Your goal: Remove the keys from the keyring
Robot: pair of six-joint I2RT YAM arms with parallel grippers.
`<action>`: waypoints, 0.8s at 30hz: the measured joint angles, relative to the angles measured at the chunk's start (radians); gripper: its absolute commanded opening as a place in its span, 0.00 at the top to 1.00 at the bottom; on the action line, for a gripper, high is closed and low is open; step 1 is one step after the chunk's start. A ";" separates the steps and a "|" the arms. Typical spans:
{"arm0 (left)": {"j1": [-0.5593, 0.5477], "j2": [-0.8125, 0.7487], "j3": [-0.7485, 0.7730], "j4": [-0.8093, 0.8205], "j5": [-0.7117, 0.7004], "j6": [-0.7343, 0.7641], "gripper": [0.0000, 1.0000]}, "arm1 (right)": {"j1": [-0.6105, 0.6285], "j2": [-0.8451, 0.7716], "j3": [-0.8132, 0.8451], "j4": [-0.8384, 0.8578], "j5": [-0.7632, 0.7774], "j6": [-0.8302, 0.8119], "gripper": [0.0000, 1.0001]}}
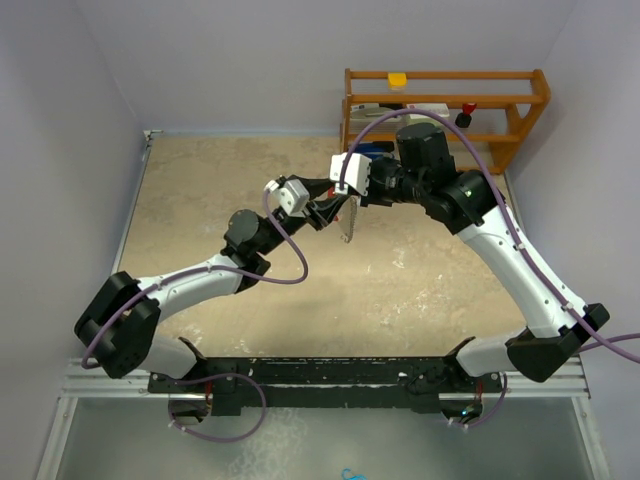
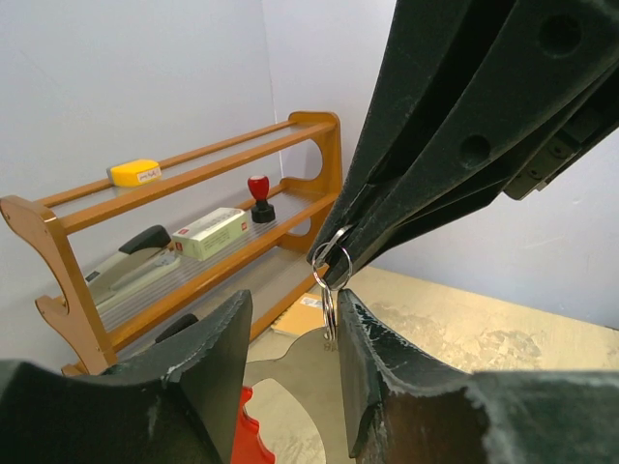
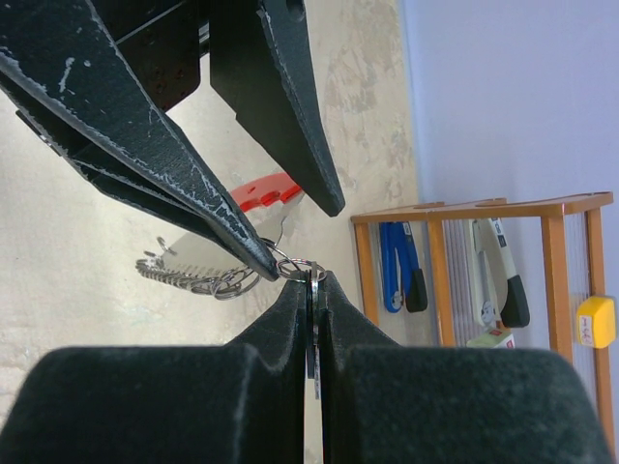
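Both grippers meet in the air over the middle of the table. My right gripper [image 3: 311,280] is shut on the keys [image 3: 311,338], thin metal blades seen edge-on between its pads. A small split ring [image 2: 330,309] hangs from its tips [image 2: 337,271]. Below dangles the keyring [image 1: 349,228]: a red strip [image 3: 259,193], a silvery ridged arc [image 3: 184,278] and a flat silvery plate [image 2: 290,372]. My left gripper [image 2: 293,300] is open around the split ring, which hangs against its right finger [image 2: 360,329]. The left finger stands apart.
A wooden rack [image 1: 445,105] stands against the back right wall, holding a yellow block [image 1: 398,79], a red-topped stamp [image 2: 259,196], a stapler and blue-handled pliers [image 3: 398,266]. A tan booklet [image 2: 305,314] lies by its foot. Walls close in left, back and right.
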 measured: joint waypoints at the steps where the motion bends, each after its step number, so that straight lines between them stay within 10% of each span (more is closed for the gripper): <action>1: 0.000 0.001 0.000 0.000 0.000 0.000 0.65 | 0.000 0.000 0.000 0.000 0.000 0.000 1.00; 7: 0.000 0.003 0.000 -0.001 0.001 0.000 0.72 | 0.000 0.000 0.000 0.000 0.000 0.000 1.00; 12: 0.000 0.004 0.002 -0.003 0.006 0.000 0.99 | 0.000 0.000 0.000 0.001 0.000 0.000 1.00; 24: -0.001 0.009 0.031 -0.040 0.019 0.023 1.00 | 0.000 0.000 -0.006 0.024 0.003 0.000 1.00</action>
